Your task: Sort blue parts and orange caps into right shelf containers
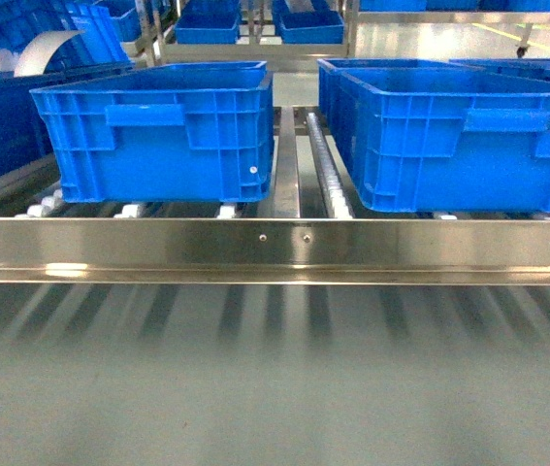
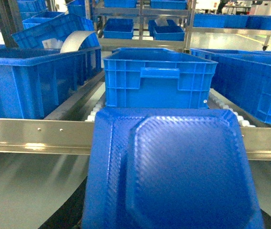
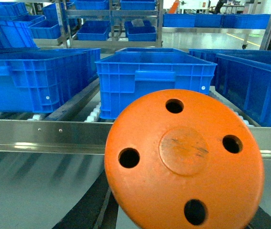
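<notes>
Filling wrist views: blue part left, orange cap right (no writing) — end effector states unclear.

A blue part with a textured octagonal face fills the left wrist view. An orange cap, rounded with four holes, fills the right wrist view. Two blue containers sit side by side on the right shelf.

Two blue containers sit side by side on the right shelf, behind its shiny front rail, white rollers showing between them
</notes>
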